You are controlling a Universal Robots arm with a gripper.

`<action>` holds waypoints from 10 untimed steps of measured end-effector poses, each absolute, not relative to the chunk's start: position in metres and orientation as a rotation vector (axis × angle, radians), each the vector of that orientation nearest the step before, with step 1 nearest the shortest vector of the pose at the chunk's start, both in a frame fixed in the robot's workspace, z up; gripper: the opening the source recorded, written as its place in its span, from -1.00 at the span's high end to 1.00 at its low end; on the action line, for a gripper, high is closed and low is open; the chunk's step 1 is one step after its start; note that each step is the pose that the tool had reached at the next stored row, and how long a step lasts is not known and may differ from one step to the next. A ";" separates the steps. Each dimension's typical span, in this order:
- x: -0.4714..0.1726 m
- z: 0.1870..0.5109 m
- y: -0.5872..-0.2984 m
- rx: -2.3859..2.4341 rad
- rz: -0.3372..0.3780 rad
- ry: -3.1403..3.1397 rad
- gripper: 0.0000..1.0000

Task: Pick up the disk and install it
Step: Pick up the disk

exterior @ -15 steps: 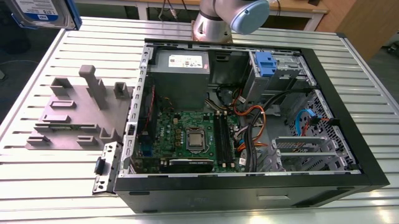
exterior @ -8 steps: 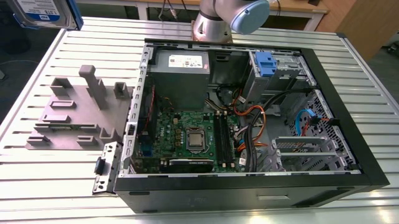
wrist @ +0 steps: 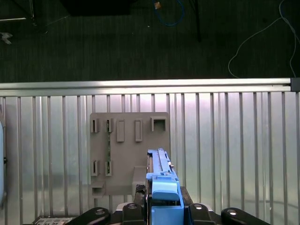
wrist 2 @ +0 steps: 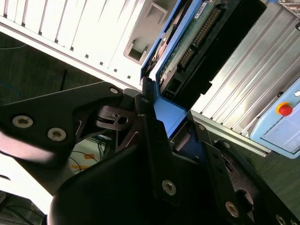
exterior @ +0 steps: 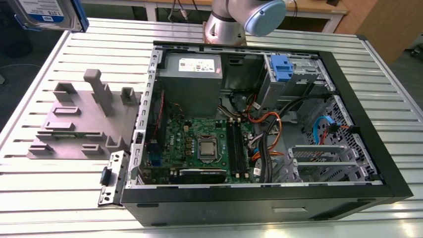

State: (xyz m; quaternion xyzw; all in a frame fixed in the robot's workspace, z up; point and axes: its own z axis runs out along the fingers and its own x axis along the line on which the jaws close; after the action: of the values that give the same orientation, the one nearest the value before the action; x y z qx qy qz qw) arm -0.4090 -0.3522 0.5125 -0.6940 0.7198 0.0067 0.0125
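Observation:
The disk (exterior: 49, 15) hangs high at the exterior view's upper left, label side showing, framed by its blue bracket. In the second wrist view my gripper (wrist 2: 172, 123) is shut on the disk (wrist 2: 187, 51), its black fingers (wrist 2: 149, 126) clamping the blue bracket at one end. The first wrist view looks along the disk (wrist: 161, 180) edge-on, held above the grey fixture plate (wrist: 129, 140) on the slatted table. The disk is off the table and outside the computer case.
An open computer case (exterior: 390, 168) lies on the slatted aluminium table (exterior: 39, 198), with a drive bay and blue latch (exterior: 281, 67) at its far corner beside the power supply (exterior: 191, 62). The grey fixture (exterior: 79, 119) stands left of it. A pendant with a red button (wrist 2: 283, 108) lies nearby.

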 end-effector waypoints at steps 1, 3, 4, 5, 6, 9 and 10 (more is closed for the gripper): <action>-0.409 0.512 -0.352 -2.163 0.021 2.243 0.27; -0.409 0.513 -0.352 -2.163 0.021 2.243 0.27; -0.408 0.513 -0.352 -2.163 0.021 2.243 0.27; -0.408 0.513 -0.352 -2.163 0.021 2.243 0.27; -0.408 0.513 -0.352 -2.163 0.021 2.244 0.27; -0.407 0.512 -0.352 -2.163 0.021 2.243 0.27; -0.406 0.512 -0.352 -2.163 0.021 2.244 0.27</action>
State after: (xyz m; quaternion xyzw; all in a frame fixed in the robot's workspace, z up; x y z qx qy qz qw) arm -0.4063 -0.3522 0.5125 -0.6940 0.7198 0.0067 0.0125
